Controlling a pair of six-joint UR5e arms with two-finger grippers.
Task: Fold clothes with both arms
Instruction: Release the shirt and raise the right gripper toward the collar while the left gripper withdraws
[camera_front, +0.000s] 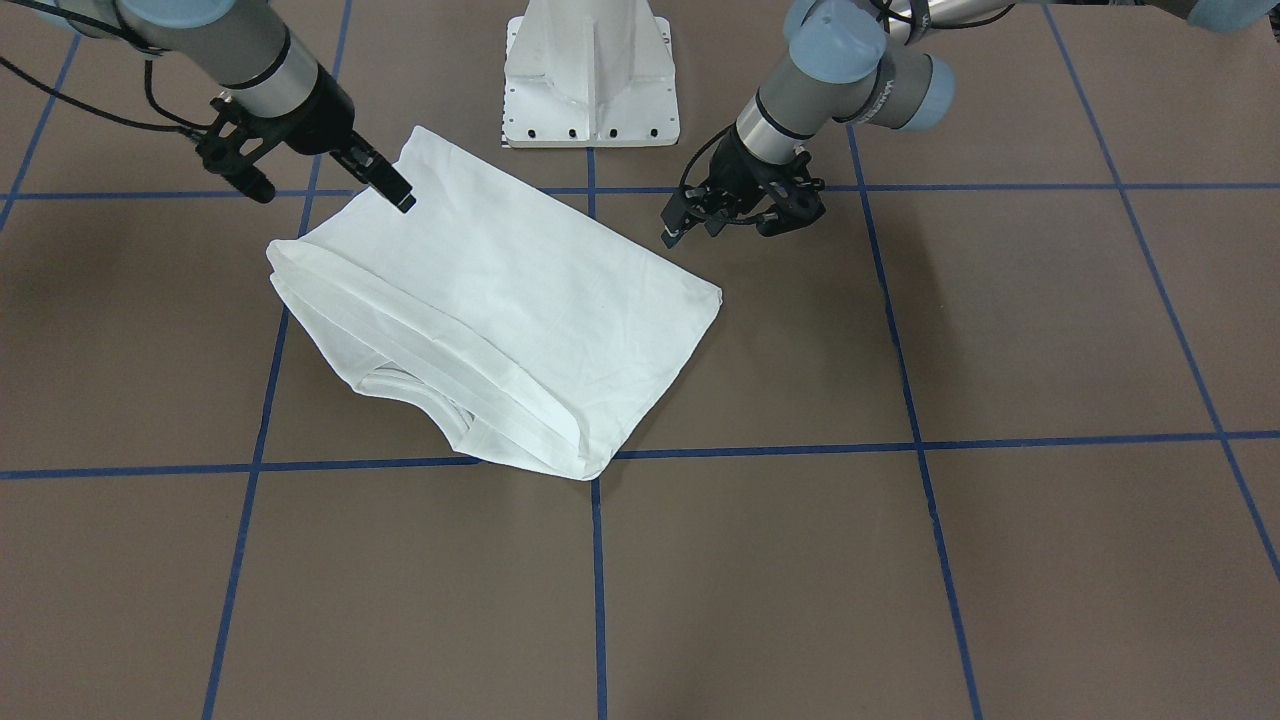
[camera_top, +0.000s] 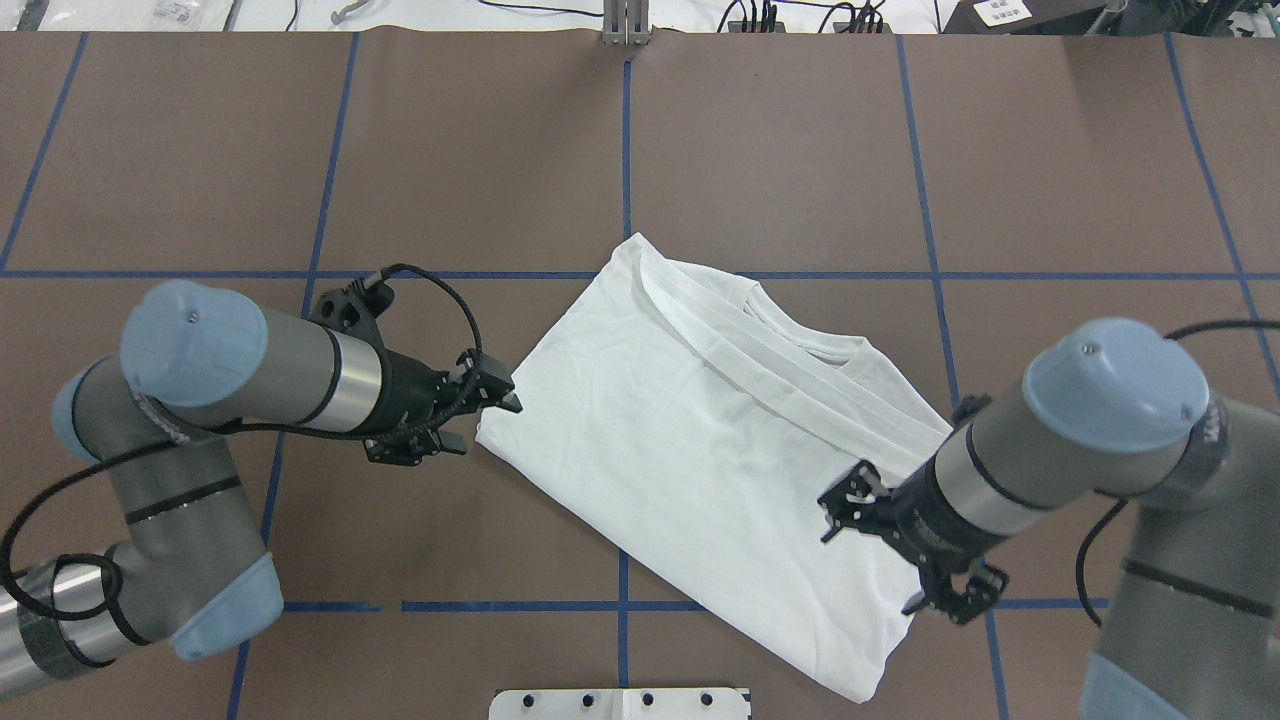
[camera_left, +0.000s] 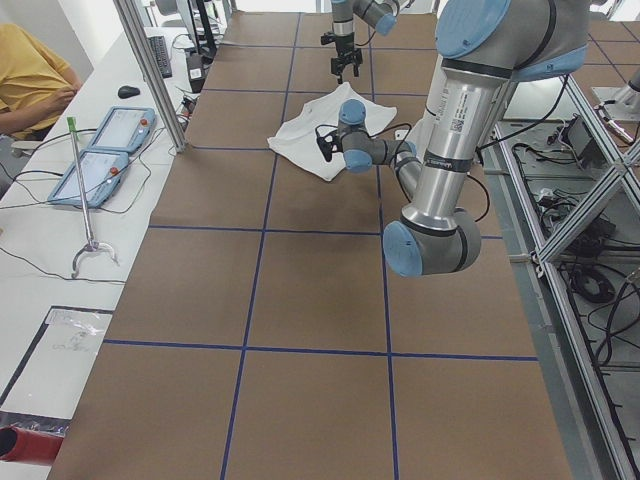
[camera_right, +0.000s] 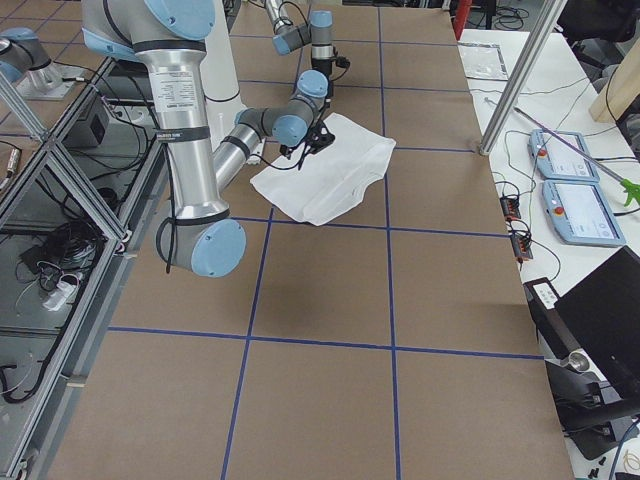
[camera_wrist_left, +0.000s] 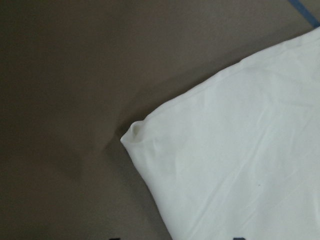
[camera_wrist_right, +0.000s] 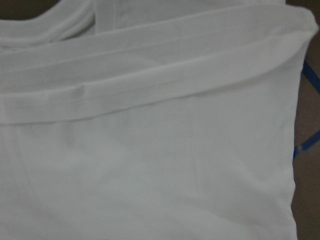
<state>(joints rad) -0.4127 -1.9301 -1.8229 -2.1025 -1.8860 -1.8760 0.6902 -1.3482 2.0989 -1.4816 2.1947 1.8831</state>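
Observation:
The white shirt lies folded on the brown table, plain side up, with the ribbed collar and a folded sleeve band along its far edge. No printed text shows. My left gripper is open and empty, just off the shirt's left corner; it also shows in the front view. My right gripper is open, well above the shirt's near right part. The right wrist view is filled with the shirt, and the fingers do not touch it.
The white pedestal base stands at the robot's edge of the table, close to the shirt. Blue tape lines grid the brown table top. Beyond the table's far side sit two control pendants and a person in yellow.

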